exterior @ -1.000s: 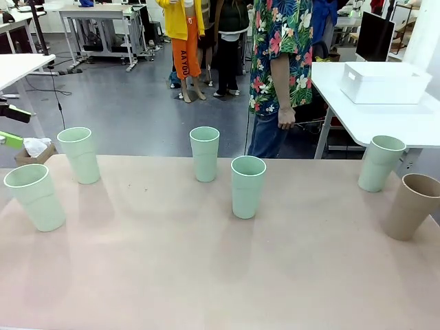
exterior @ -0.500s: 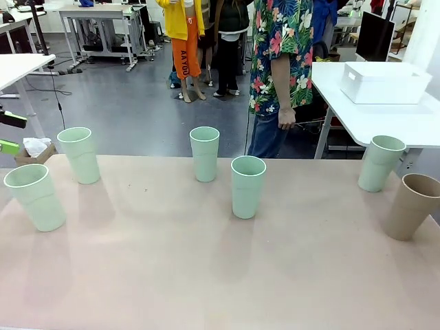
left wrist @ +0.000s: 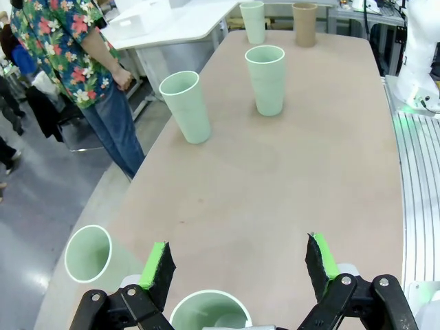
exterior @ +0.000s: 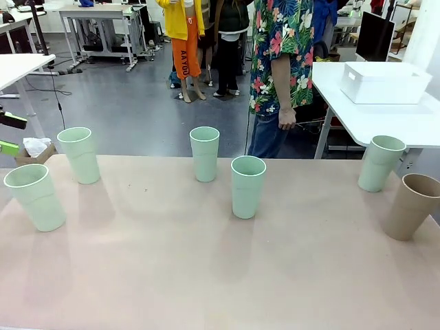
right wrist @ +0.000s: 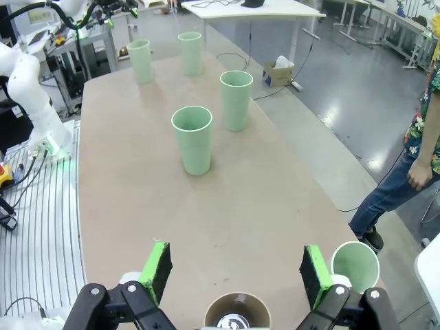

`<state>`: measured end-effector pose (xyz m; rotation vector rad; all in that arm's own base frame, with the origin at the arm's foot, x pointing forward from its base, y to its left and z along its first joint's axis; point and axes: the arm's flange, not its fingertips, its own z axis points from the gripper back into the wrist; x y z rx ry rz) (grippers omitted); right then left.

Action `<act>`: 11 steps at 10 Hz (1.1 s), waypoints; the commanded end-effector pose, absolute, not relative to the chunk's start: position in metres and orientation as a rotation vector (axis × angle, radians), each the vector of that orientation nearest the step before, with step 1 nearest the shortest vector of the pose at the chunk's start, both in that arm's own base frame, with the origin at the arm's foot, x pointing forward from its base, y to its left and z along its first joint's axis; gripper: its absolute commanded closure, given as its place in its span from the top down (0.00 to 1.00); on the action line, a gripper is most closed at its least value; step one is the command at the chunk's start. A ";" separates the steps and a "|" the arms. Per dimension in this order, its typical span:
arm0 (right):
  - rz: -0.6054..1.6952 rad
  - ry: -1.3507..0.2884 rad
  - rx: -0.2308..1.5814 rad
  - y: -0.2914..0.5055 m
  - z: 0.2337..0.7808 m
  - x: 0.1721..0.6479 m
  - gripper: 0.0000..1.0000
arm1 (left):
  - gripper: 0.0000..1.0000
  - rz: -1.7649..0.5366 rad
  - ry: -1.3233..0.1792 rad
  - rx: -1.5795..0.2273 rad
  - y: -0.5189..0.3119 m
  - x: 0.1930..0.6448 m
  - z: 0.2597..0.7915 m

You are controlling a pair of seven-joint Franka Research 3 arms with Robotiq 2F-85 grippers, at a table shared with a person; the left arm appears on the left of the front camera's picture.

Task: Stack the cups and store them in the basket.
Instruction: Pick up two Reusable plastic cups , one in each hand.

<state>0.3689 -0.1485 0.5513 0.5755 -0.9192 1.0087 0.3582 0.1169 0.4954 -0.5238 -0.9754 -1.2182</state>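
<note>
Now, count six standing upright and apart on the table (exterior: pixel 172 275): five mint green, one tan. The near-left mint cup (exterior: pixel 34 198) and far-left mint cup (exterior: pixel 79 155) hug the left edge. The tan cup (exterior: pixel 411 206) and right mint cup (exterior: pixel 380 163) sit at the right edge. The centre mint cup (exterior: pixel 248 185) and back-centre mint cup (exterior: pixel 205 152) stand mid-table, leaving you the near half bare. One basket (exterior: pixel 385 82) rests on the side table (exterior: pixel 385 120). Your left gripper (left wrist: pixel 239 265) hangs above the near-left mint cup and your right gripper (right wrist: pixel 236 268) above the tan cup, both with fingers spread.

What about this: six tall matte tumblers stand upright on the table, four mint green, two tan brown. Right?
Wrong count: five pale mint green tumblers and one tan brown tumbler. All six stand upright on the table, per the front view.
</note>
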 end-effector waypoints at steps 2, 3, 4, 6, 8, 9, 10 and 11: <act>1.019 -0.936 0.581 -0.147 0.553 0.370 1.00 | 1.00 -1.217 -0.992 -0.533 0.117 0.358 0.497; 1.019 -0.936 0.581 -0.147 0.553 0.370 1.00 | 1.00 -1.217 -0.992 -0.533 0.117 0.358 0.497; 1.019 -0.936 0.581 -0.147 0.553 0.370 1.00 | 1.00 -1.217 -0.992 -0.533 0.117 0.358 0.497; 1.019 -0.936 0.581 -0.147 0.553 0.370 1.00 | 1.00 -1.217 -0.992 -0.533 0.117 0.358 0.497; 1.019 -0.936 0.581 -0.147 0.553 0.370 1.00 | 1.00 -1.217 -0.992 -0.533 0.117 0.358 0.497; 1.019 -0.936 0.581 -0.147 0.553 0.370 1.00 | 1.00 -1.217 -0.992 -0.533 0.117 0.358 0.497; 1.019 -0.936 0.581 -0.147 0.553 0.370 1.00 | 1.00 -1.217 -0.992 -0.533 0.117 0.358 0.497; 1.019 -0.936 0.581 -0.147 0.553 0.370 1.00 | 1.00 -1.217 -0.992 -0.533 0.117 0.358 0.497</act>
